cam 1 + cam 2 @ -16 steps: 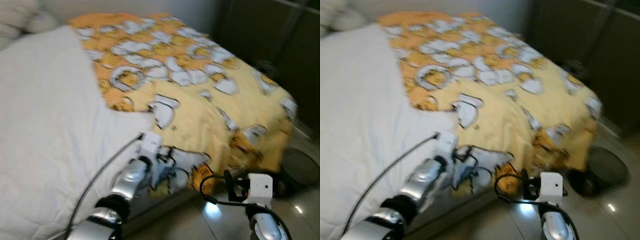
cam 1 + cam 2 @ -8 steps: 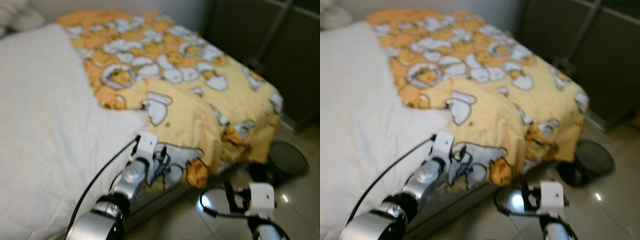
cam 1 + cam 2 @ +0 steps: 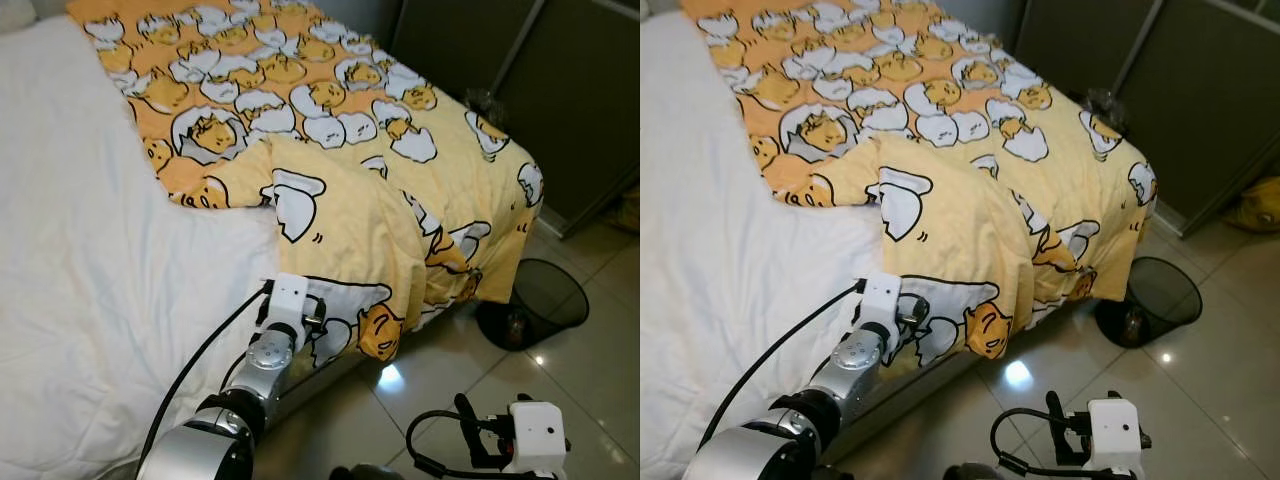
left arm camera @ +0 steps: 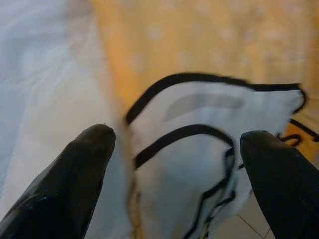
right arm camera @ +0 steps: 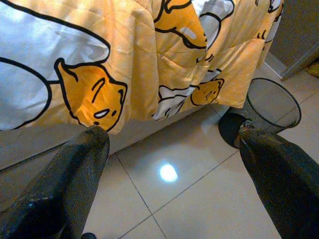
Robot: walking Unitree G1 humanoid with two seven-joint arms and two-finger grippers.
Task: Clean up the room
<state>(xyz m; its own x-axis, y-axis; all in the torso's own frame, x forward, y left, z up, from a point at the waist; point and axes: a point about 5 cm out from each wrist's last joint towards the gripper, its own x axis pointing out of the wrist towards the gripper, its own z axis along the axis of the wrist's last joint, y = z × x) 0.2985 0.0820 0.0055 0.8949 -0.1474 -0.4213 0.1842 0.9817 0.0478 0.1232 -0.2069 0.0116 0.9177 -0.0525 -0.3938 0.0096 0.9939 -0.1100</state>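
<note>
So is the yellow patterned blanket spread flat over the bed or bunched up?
Partly bunched: the yellow blanket folds into a ridge, leaving white bedding bare.

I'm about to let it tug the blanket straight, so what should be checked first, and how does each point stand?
1. Left gripper open at the yellow egg-print blanket's hanging edge: ok.
2. Blanket between the fingers: not ok, nothing clamped yet.
3. Blanket flat on the white sheet: not ok, one corner is folded back.
4. Right gripper open over the tiled floor: ok.
5. Black mesh bin clear of the blanket: ok.
</note>
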